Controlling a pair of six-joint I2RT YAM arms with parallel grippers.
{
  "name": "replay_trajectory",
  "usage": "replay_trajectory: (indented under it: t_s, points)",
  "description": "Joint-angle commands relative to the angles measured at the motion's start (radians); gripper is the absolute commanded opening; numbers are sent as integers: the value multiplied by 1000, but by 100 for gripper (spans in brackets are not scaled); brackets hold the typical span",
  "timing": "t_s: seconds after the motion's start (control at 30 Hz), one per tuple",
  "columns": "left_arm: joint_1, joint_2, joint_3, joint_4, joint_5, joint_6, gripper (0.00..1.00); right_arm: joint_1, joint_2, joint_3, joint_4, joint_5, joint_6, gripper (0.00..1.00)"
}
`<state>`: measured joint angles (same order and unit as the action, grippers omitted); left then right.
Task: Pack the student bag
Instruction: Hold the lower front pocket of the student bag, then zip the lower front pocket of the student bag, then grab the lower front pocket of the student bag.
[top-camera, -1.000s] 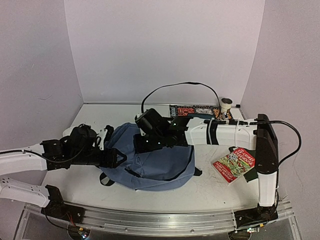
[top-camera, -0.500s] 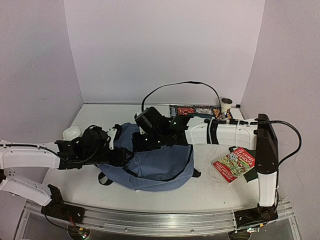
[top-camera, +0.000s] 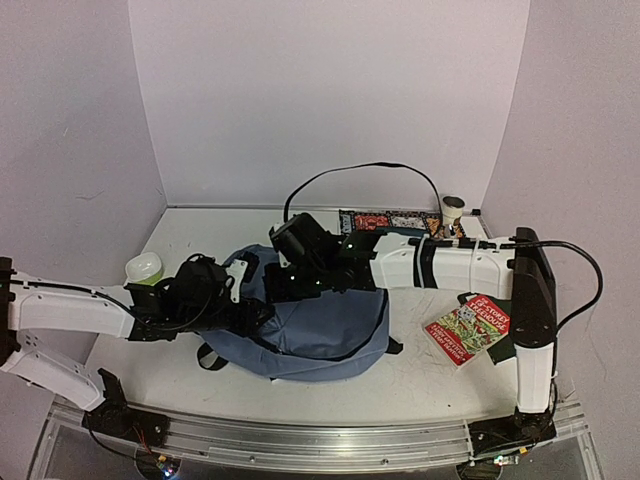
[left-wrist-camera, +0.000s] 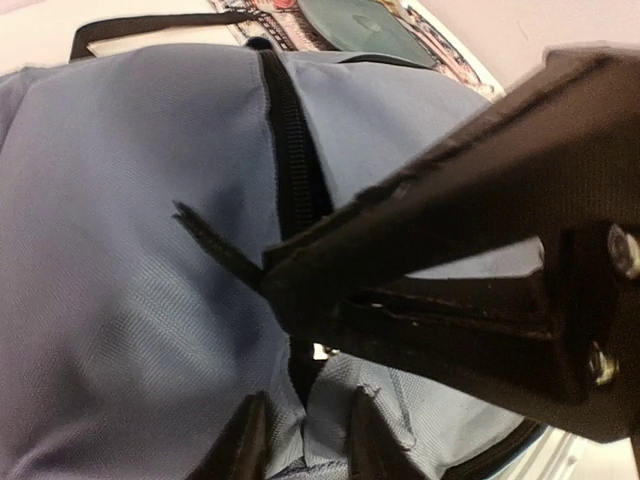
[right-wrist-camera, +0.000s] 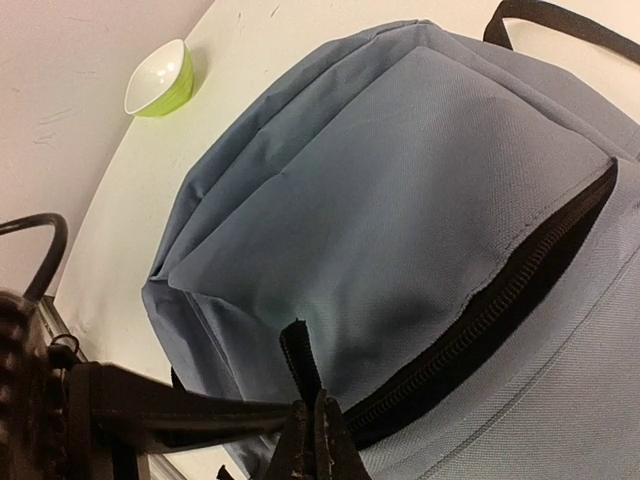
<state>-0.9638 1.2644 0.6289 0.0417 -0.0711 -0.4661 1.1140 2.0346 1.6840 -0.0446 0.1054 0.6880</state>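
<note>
The student bag (top-camera: 325, 335), a slate-blue backpack, lies flat in the middle of the table. Its front pocket zipper (right-wrist-camera: 500, 310) stands partly open. My right gripper (right-wrist-camera: 318, 445) reaches across from the right. It is shut on the black zipper pull tab (right-wrist-camera: 301, 362) at the bag's left end. My left gripper (left-wrist-camera: 303, 440) comes in from the left. Its two fingertips (left-wrist-camera: 245, 440) pinch a bunched fold of the blue fabric beside the zipper. A small silver slider (left-wrist-camera: 322, 351) shows just beyond. In the top view both grippers meet at the bag's left edge (top-camera: 262, 303).
A green and white bowl (top-camera: 145, 268) sits at the left by the wall. A red illustrated book (top-camera: 467, 328) lies right of the bag. Patterned flat items (top-camera: 390, 220) and a small white cup (top-camera: 455, 208) stand at the back. A black strap loop (right-wrist-camera: 560, 20) lies behind the bag.
My left arm has swung right onto the bag's left end, uncovering the bowl, and its jaws have narrowed onto the fabric. The right gripper has stayed shut on the pull tab.
</note>
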Motion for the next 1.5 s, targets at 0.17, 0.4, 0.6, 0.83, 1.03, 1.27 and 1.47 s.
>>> replay_trajectory:
  t_s: [0.17, 0.4, 0.6, 0.83, 1.03, 1.27, 1.47]
  points:
    - [-3, -95, -9, -72, 51, -4, 0, -12, -75, -12, 81, 83, -16, 0]
    - [-3, -213, -43, -244, 113, -58, 0, -81, -131, -73, 81, 169, -12, 0]
    - [-3, -261, -43, -387, 83, -116, 0, -149, -157, -99, 82, 212, -21, 0]
    - [-3, -284, 18, -588, -48, -233, 0, -219, -177, -132, 86, 240, -31, 0]
    - [-3, -285, 33, -625, -83, -268, 0, -222, -149, -113, 140, 47, -86, 0]
    - [-3, -288, 37, -568, -47, -232, 2, -161, -60, -19, 122, -178, -167, 7]
    - [-3, -325, 42, -547, -33, -201, 32, -118, 19, 67, 58, -265, -203, 18]
